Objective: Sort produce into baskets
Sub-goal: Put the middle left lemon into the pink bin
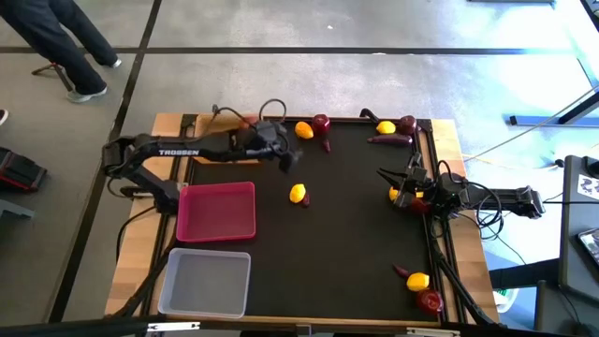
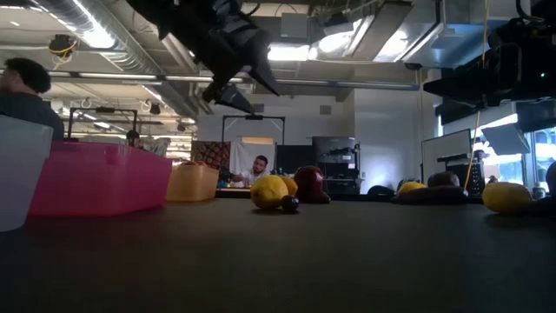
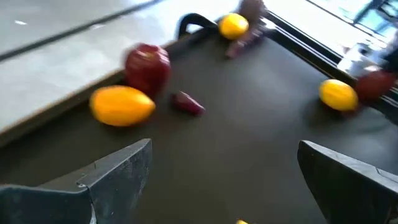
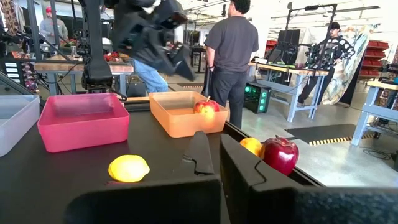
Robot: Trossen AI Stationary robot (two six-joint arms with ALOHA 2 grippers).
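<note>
I see a lemon (image 1: 298, 194) lying mid-surface w/ a small purple root (image 1: 306, 200) touching it, just right of the pink tray (image 1: 217, 211). White tray (image 1: 205, 283) sits below the pink one in the high view; tan tray (image 4: 184, 113) already holds an apple (image 4: 206, 107). More produce lies along the far edge: lemon (image 1: 304, 130), apple (image 1: 321, 123) and root (image 1: 327, 145) together. Another lemon/apple/root cluster (image 1: 392, 130) lies by the far right corner, and one more (image 1: 420, 285) by the near right corner. Left gripper (image 1: 288, 159) hovers above the black surface (image 1: 356, 234) near the far-edge group, jaws wide apart, empty. Right gripper (image 1: 401, 186) waits at the right edge, jaws together, by a lemon (image 1: 397, 195).
</note>
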